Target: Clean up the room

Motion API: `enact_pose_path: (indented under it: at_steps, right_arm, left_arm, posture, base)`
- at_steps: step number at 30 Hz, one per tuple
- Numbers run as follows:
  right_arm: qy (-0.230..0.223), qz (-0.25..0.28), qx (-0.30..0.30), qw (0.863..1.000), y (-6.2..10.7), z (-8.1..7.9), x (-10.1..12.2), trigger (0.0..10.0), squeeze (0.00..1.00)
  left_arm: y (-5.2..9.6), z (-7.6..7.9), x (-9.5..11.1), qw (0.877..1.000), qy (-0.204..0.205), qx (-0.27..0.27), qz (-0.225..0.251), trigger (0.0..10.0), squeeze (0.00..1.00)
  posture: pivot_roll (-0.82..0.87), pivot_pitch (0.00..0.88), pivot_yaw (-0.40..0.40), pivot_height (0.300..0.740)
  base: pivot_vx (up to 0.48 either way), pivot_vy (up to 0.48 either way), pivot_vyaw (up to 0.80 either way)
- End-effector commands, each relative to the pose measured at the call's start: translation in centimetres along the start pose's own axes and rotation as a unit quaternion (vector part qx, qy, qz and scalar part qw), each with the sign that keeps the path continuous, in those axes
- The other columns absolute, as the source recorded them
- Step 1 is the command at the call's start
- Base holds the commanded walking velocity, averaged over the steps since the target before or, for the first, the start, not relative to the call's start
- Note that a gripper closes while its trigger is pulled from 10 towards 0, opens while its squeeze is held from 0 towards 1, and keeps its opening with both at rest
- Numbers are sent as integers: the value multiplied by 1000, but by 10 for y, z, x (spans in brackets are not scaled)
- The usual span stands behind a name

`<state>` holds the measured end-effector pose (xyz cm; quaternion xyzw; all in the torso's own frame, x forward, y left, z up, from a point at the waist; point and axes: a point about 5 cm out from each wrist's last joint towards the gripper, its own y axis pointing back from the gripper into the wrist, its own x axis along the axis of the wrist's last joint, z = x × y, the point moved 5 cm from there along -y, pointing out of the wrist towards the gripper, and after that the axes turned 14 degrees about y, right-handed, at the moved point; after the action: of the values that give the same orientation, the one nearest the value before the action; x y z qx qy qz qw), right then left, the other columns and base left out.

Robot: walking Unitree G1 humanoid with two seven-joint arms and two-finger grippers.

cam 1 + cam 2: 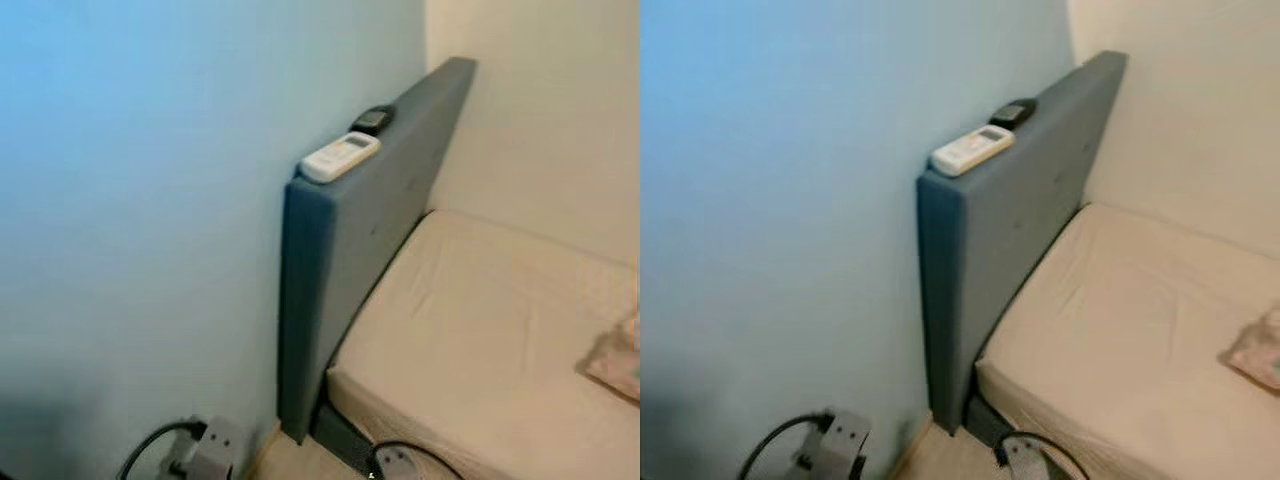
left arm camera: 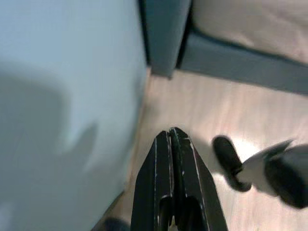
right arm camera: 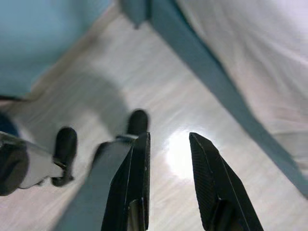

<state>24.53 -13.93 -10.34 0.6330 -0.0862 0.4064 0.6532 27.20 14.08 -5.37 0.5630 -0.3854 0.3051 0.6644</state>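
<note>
I read both arms as hanging low and idle; the left gripper (image 2: 172, 137) points down at the wood floor (image 2: 202, 108) with its two fingers pressed together and nothing between them; the right gripper (image 3: 168, 144) points down at the same floor with its fingers parted and the gap empty.

The likely items to tidy sit well above and ahead of both grippers: a white remote (image 1: 340, 157) lies flat along the top edge of the grey-blue headboard (image 1: 350, 250), with a small dark device (image 1: 372, 120), possibly a second remote, just beyond it on the same edge; I judge they were parked there because that edge serves as a narrow shelf within reach of the bed; it gives little support, so a nudge could tip either one off.

The mattress (image 1: 480, 340) lies ahead of the right gripper; a patterned pillow (image 1: 615, 362) rests at its far side; the headboard stands against the pale blue wall (image 1: 140, 220), ahead of the left gripper.

I judge the current step to be approach; no reach has begun.
</note>
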Motion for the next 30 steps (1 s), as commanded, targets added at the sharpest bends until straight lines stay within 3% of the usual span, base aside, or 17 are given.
enact_pose_path:
  at_steps: [1, 18, 30]
  right_arm:
    - [-10, -10, 7, 1000, 1, -8, -7, 10000, 0]
    - [-9, -10, 9, 1000, 0, -9, -7, 10000, 0]
    - [-9, -8, 6, 1000, 0, -8, -5, 10000, 0]
  left_arm:
    - [5, -4, -13, 1000, 1, 7, -19, 10000, 0]
    - [4, -5, -10, 1000, 0, 14, -14, 10000, 0]
    - [2, -14, -4, 999, 22, 39, 0, 10000, 0]
  posture:
    - [40, 148, -55, 740]
    - [44, 145, -58, 740]
    - [40, 136, -53, 740]
  base:
    - [0, 0, -800]
    - [0, 0, -800]
    - [0, 0, -800]
